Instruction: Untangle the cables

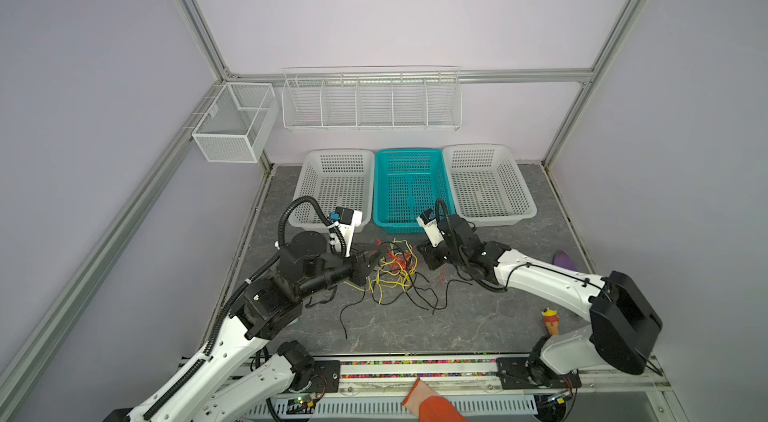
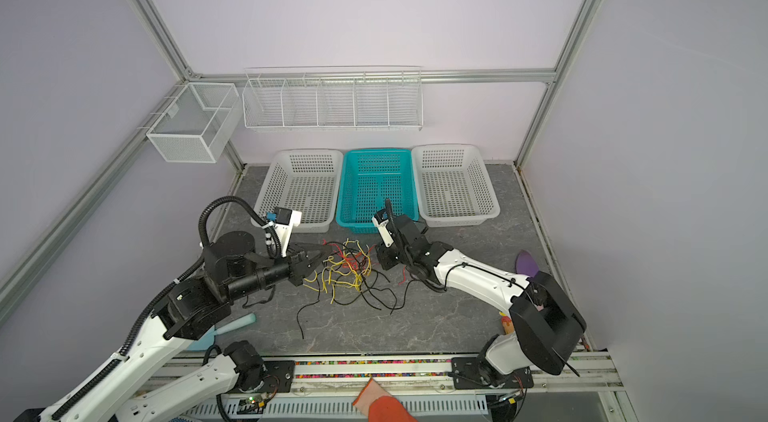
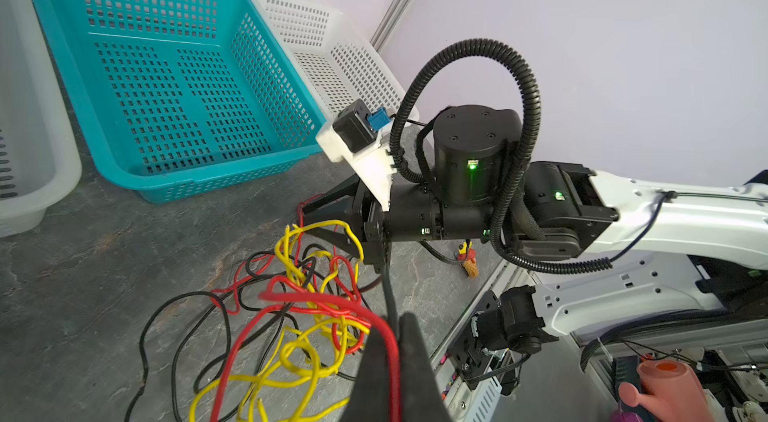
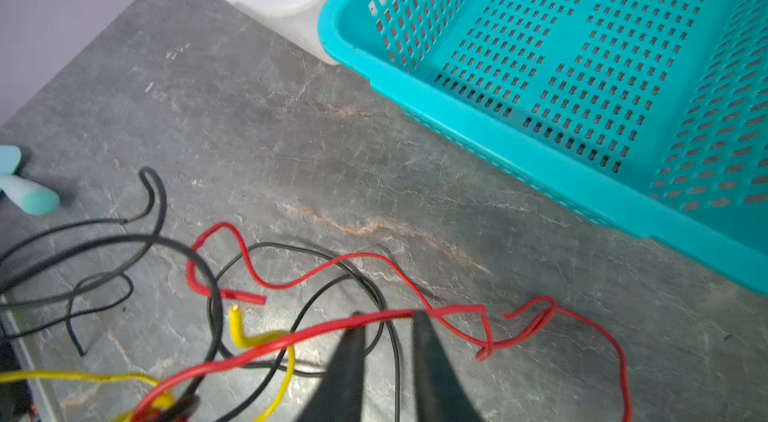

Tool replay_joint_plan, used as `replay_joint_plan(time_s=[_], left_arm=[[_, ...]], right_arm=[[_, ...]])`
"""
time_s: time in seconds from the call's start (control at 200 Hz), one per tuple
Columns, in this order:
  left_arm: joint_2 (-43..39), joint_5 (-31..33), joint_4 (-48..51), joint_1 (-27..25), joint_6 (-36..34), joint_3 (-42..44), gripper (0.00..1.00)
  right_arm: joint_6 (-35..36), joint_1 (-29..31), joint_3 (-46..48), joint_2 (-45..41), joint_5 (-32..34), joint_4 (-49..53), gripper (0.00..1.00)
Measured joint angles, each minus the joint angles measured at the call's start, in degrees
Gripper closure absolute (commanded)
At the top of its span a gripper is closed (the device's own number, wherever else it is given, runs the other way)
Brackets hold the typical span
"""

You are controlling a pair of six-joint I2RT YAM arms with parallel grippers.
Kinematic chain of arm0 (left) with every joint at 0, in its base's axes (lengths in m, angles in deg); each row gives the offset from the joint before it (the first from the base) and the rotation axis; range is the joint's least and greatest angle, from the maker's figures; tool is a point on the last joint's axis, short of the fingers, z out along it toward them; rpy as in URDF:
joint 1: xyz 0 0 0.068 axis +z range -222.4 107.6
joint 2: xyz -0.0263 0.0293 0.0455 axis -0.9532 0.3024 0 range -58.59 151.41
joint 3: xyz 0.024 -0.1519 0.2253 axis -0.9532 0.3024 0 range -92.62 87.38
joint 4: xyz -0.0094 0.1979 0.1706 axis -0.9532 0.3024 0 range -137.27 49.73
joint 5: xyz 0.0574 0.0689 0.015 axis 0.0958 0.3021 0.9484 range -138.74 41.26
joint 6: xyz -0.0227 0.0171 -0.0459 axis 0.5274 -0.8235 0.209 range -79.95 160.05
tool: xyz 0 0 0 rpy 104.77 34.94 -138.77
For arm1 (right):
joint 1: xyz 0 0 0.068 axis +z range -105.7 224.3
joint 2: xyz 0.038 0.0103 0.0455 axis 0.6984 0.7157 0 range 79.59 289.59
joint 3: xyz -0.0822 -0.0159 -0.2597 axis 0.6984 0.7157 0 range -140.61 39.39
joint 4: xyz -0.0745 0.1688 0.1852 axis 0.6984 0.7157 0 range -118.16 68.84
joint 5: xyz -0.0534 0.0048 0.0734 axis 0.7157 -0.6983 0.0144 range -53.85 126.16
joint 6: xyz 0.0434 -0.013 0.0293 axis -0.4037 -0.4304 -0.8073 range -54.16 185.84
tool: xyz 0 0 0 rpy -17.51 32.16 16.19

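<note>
Left gripper point(image 3: 392, 330): jaws clamped tight on a thin red plastic-sheathed cable point(image 3: 332, 308), bottom centre of its wrist view. Right gripper point(image 4: 388, 314): jaws a narrow gap apart, with a red strand point(image 4: 291, 337) lying across the tips. It does not look pinched, and I cannot tell whether it is the same cable.

Grey marble-patterned tabletop point(image 1: 415, 328) fills the lower middle of both top views. At mid-frame sit perforated plastic baskets in a row, all empty: white basket point(image 1: 305, 187), teal basket point(image 1: 381, 191), white basket point(image 1: 519, 191). White wire racks point(image 1: 372, 108) hang on the wall above them.

Cables point(image 1: 395, 270): limp, wavy black, red and yellow wires in one clump. It lies at the centre of both top views, just below the teal basket and between the two grippers. Black ends trail toward the bottom of the frame.

Risks, as I judge them:
- Pulling both red holds apart while yellow and black loops cross them would cinch the knot or drag the whole clump.
- The right jaws, closing, may catch the black wire beneath as well.
- The thin sheath may slip out of either hold.

Counts:
- Grippers: 2.
- Baskets: 3 (2 white, 1 teal).
- Wall racks: 2.
- Clump: 1, in three colours; strands per colour cannot be counted.
- Toy ice-cream cone point(image 1: 551, 322), lower right: 1.
</note>
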Motion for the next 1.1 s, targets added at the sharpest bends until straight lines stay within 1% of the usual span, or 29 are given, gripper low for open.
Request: replay_joint_plan(time_s=[0.14,0.4,0.42,0.45,0.5,0.52,0.55,0.575,0.645,0.695,0.715,0.8,0.93,1.1], left_arm=[[-0.9,0.15,0.72,0.0,-0.44,0.0,1.0],[-2.36,1.01,3.13,0.0,-1.73,0.0,1.0],[-2.47,1.09,3.3,0.0,-1.75,0.0,1.0],[-2.62,1.22,3.41,0.0,-1.84,0.0,1.0],[-2.86,1.29,3.41,0.0,-1.97,0.0,1.0],[-2.93,1.31,3.41,0.0,-2.03,0.0,1.0],[-3.04,1.29,3.39,0.0,-2.14,0.02,1.0],[-3.15,1.18,3.3,0.0,-2.19,0.13,1.0],[-3.63,0.98,2.86,0.0,-2.36,0.85,1.0],[-4.04,0.72,2.51,0.0,-2.56,1.62,1.0],[-4.17,0.63,2.38,0.0,-2.58,1.92,1.0],[-4.7,-0.09,1.44,0.0,-2.82,3.28,1.0],[-4.7,-1.25,0.57,0.0,-3.17,4.26,1.0],[-4.96,-2.01,-0.13,0.0,-3.19,4.55,1.0]], right_arm=[[0.26,0.04,0.52,-2.05,0.85,-0.28,0.93],[0.2,0.04,1.01,-7.39,-0.17,-1.36,0.93],[0.04,0.04,1.16,-7.54,-0.26,-1.27,0.91],[-0.22,0.04,1.25,-7.63,-0.28,-0.96,0.84],[-1.66,0.04,0.85,-7.54,-0.13,0.76,0.65],[-2.45,0.04,0.55,-7.43,-0.04,1.79,0.57],[-3.5,0.02,-0.31,-7.19,-0.02,3.65,0.49],[-4.61,-0.02,-1.16,-6.88,-0.2,5.11,0.45],[-8.52,-0.07,-2.73,-6.36,-1.88,7.15,0.38],[-12.81,-0.09,-2.69,-6.49,-3.63,7.17,0.31],[-13.62,-0.09,-2.56,-6.54,-4.28,7.15,0.29],[-20.9,-0.07,-0.94,-7.15,-6.73,6.69,0.26],[-31.52,-0.09,1.92,-7.69,-9.97,4.59,0.25],[-43.6,-0.09,5.09,-7.87,-11.93,0.55,0.24]])
